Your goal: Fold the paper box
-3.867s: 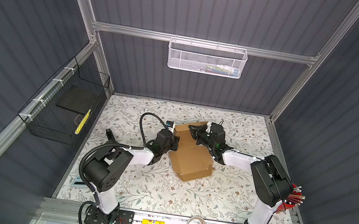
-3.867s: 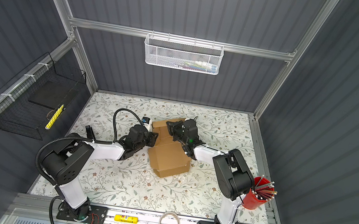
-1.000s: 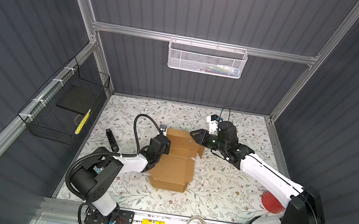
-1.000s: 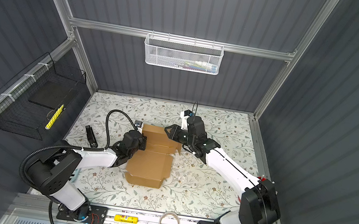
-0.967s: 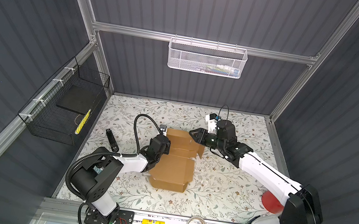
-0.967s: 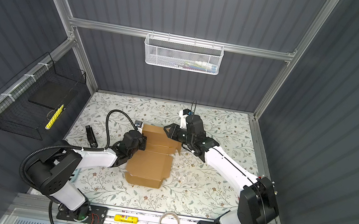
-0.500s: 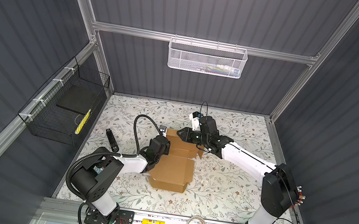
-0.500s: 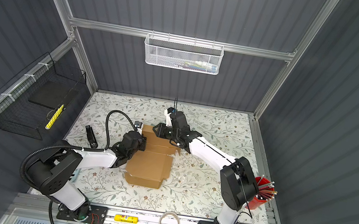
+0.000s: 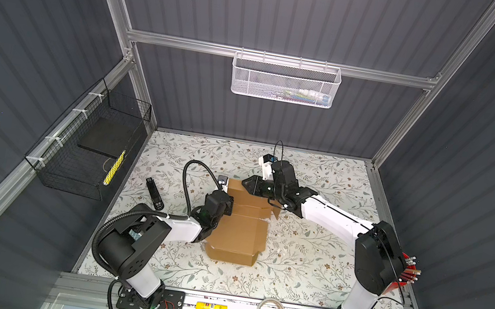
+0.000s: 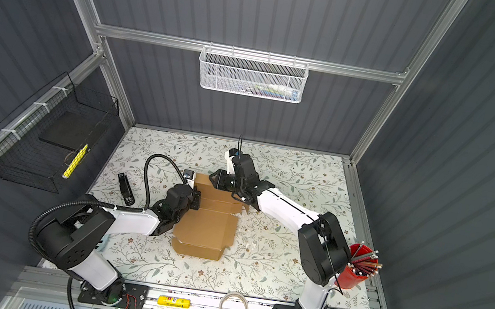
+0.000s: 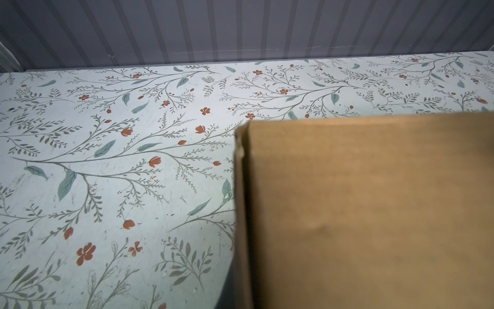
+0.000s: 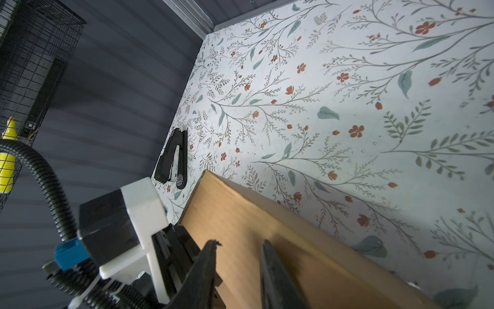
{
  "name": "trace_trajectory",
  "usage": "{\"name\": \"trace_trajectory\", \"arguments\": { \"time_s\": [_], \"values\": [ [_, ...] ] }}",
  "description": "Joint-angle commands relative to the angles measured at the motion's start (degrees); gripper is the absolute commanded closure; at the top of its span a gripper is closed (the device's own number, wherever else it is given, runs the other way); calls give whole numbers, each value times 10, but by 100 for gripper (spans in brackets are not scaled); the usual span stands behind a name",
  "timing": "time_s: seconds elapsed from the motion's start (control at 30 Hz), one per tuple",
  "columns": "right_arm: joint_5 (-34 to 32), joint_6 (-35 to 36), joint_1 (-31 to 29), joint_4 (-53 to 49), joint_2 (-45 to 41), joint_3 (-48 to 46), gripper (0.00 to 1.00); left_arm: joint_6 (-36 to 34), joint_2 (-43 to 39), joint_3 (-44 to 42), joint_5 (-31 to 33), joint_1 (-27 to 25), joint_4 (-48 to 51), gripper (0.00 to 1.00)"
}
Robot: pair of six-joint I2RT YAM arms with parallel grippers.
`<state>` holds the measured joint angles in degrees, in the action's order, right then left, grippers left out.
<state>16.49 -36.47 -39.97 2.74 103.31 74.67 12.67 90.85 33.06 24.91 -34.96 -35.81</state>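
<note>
Two sets of fingers work the upper end of the paper box (image 9: 240, 232). The box lies mid-surface (image 9: 310, 240) in both top views, its long axis running top to bottom of the frame. The right fingers (image 12: 205, 275) stand partly open and hold nothing, poised at the upper edge of the upper flap (image 9: 252, 197), with cardboard stretching away toward the frame's bottom. The left fingers (image 9: 227, 205) are closed at the box's left edge; whether they pinch cardboard I cannot tell. The right arm looks better placed to fold that flap downward.
</note>
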Motion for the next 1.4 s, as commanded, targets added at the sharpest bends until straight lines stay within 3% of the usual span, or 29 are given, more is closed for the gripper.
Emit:
{"name": "trace_trajectory", "arguments": {
  "time_s": [0.0, 0.43, 0.8, 1.03, 1.37],
  "values": [
    [-5, -7, -2, 6, 6, -15, 69, 10, 2, -16, 0, -1, 21, 94],
    [-9, -4, -2, 2, 1, -33, 69, 20, 12, -15, 7, -1, 14, 75],
    [-7, -2, -2, 0, -2, -37, 69, 21, 51, 2, 15, -1, -12, 69],
    [-8, -1, -1, -3, -3, -40, 69, 17, 94, 23, 22, -1, -39, 71],
    [-7, 2, 0, -9, 1, -33, 69, 28, 109, 17, 30, -1, -63, 90]
  ]
}}
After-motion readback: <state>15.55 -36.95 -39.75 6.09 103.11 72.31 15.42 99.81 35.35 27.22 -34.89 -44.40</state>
